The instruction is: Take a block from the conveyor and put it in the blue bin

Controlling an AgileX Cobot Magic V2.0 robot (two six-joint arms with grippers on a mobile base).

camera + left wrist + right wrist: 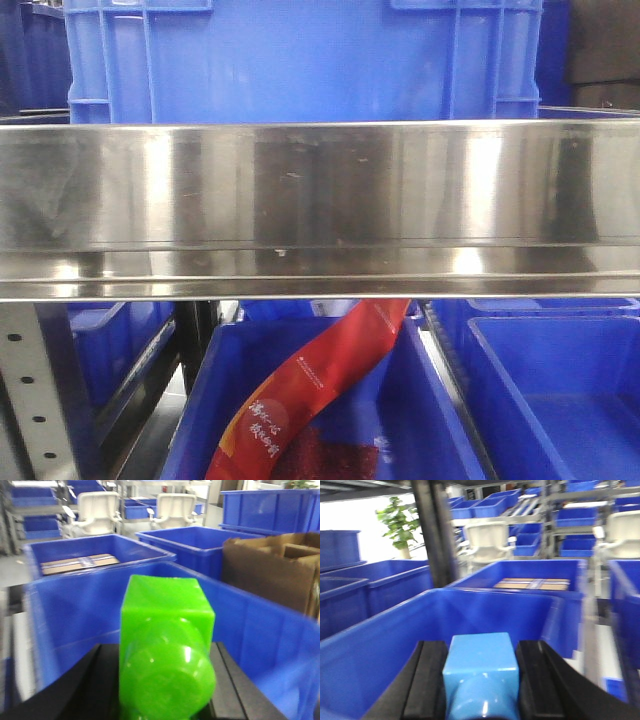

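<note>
In the left wrist view a bright green block (165,630) sits between the black fingers (107,675) of my left gripper (162,652), which is shut on it. Behind and below the block is a blue bin (75,615). In the right wrist view my right gripper (481,650) is shut on a light blue block (480,657), with a blue bin (380,645) open beneath and ahead of it. The conveyor is out of view. Neither gripper shows in the front view.
A shiny steel rail (320,200) spans the front view, with a blue crate (300,60) above and blue bins (560,390) and a red packet (320,390) below. A cardboard box (272,570) stands right of the left bin. A black post (432,535) rises behind the right bin.
</note>
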